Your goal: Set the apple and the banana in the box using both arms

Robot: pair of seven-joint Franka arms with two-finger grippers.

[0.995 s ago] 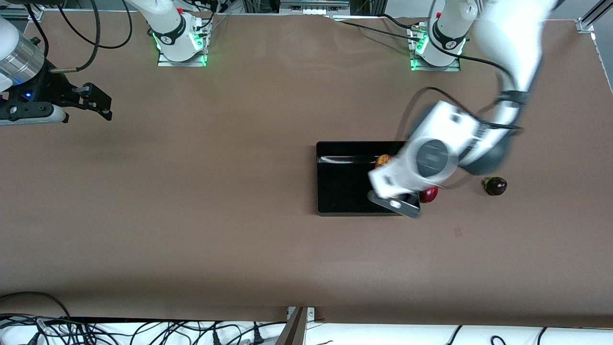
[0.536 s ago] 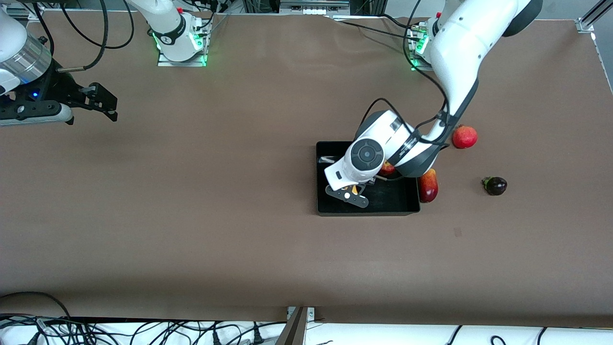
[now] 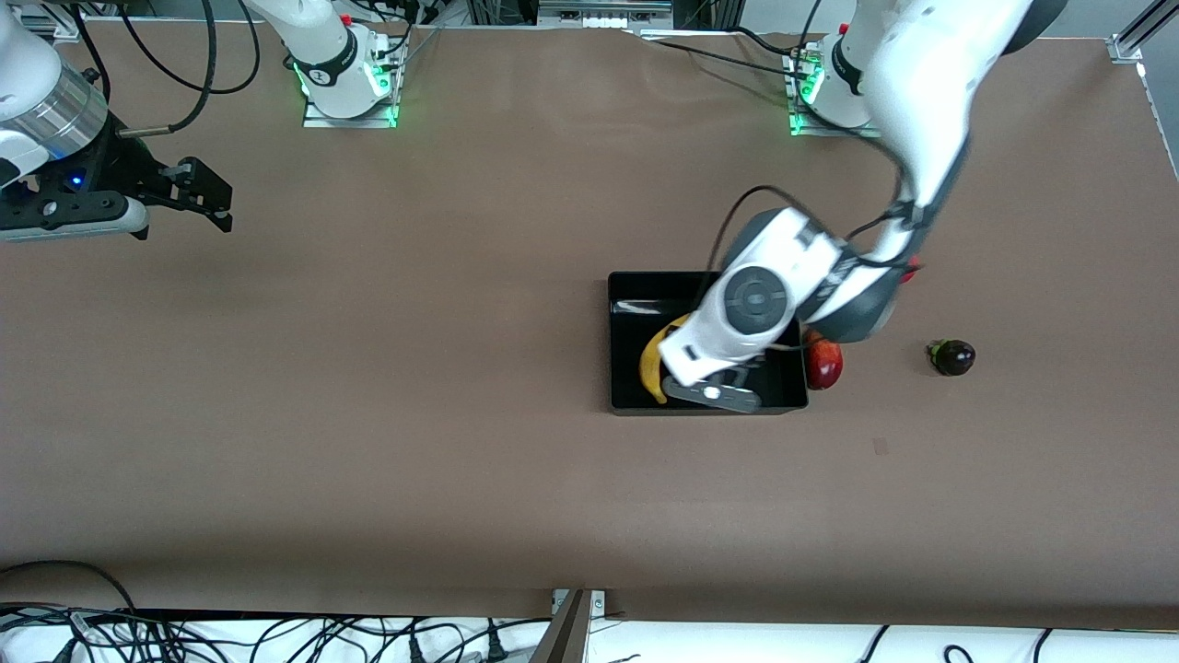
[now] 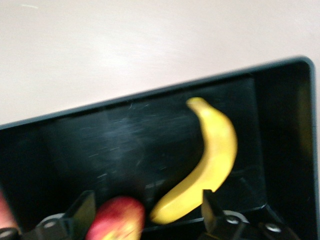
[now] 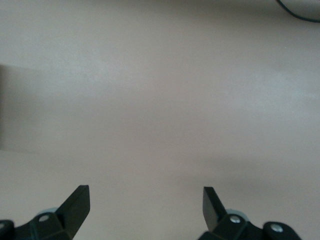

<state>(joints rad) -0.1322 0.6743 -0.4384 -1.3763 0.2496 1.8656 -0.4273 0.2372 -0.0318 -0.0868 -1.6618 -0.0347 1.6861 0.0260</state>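
Note:
The black box (image 3: 636, 304) sits mid-table toward the left arm's end. The yellow banana (image 3: 654, 364) lies in it by the wall toward the right arm's end; it also shows in the left wrist view (image 4: 212, 160). The red and yellow apple (image 4: 117, 220) lies in the box (image 4: 125, 135) beside the banana's tip; in the front view my left arm hides it. My left gripper (image 3: 732, 376) hovers over the box, open and empty (image 4: 146, 212). My right gripper (image 3: 198, 193) waits open (image 5: 145, 205) over bare table at the right arm's end.
An elongated dark red-yellow fruit (image 3: 822, 362) lies just outside the box wall toward the left arm's end. A small dark purple fruit (image 3: 951, 356) lies farther that way. A red round fruit (image 3: 912, 269) peeks out from under the left arm.
The left gripper has let go of the banana, which now lies in the box. The left hand has shifted toward the right arm's end. The right gripper has barely moved.

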